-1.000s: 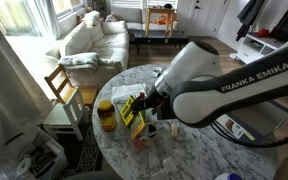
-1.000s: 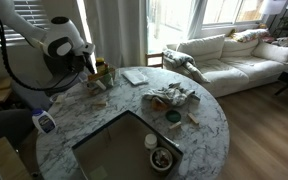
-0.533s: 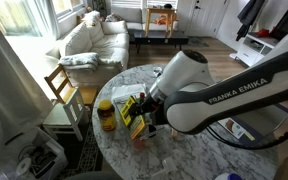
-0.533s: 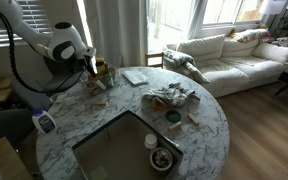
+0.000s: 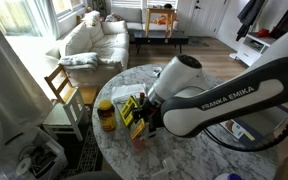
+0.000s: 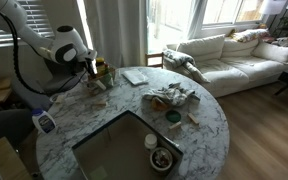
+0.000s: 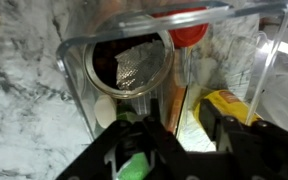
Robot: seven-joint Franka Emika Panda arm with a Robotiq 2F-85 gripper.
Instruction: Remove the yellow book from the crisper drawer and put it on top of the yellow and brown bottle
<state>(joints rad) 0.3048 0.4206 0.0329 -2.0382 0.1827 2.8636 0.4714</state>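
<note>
Living room, sofa behind round marble surface [image 5: 130, 80] | yellow and brown bottle [image 5: 106, 116] upright, just beside clear crisper drawer [image 7: 76, 80] | yellow book lost among the drawer's upright yellow items | end effector [image 5: 148, 112] inside drawer, finger spread unclear.

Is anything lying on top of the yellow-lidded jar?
No, the jar shows a bare yellow lid in an exterior view, with nothing resting on it.

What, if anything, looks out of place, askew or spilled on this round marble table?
The clear plastic crisper drawer stands on the round marble table, crammed with mismatched things: an open round tin, a red-capped item and a bright yellow item. Nothing looks spilled or broken.
</note>
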